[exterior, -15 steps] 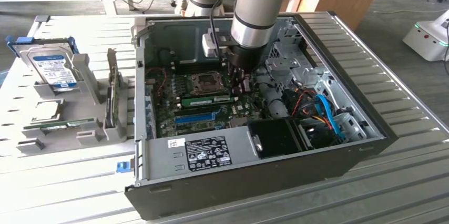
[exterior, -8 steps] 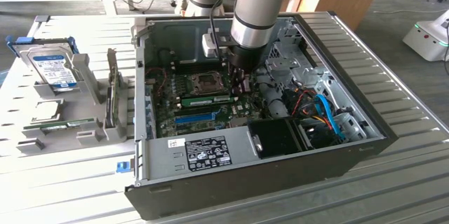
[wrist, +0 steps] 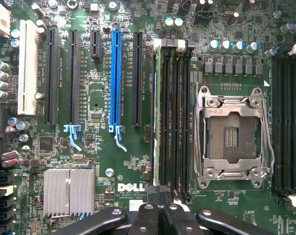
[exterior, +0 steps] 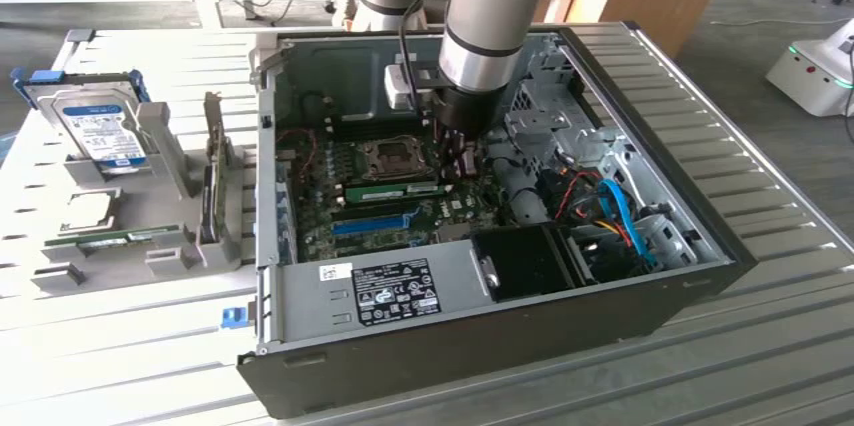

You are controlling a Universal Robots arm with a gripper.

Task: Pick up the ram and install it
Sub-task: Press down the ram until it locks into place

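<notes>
From the exterior view's left, a hard drive (exterior: 102, 129) stood in a grey rack (exterior: 160, 161), and a ram (exterior: 127, 238) stick lay low in that rack, well apart from the open computer case (exterior: 534, 336). The arm reached down into the case, hiding the board beneath it. The wrist view showed the blue slot (wrist: 115, 78), a ram stick seated edge-on in the memory slots (wrist: 173, 117) and the empty processor socket (wrist: 234, 137); the gripper (wrist: 160, 215) was closed, its fingertips at that stick's end.

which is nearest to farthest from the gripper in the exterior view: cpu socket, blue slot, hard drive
From the gripper:
1. cpu socket, just toward the exterior view's left of it.
2. blue slot, lower on the motherboard.
3. hard drive, outside the case, far left.
</notes>
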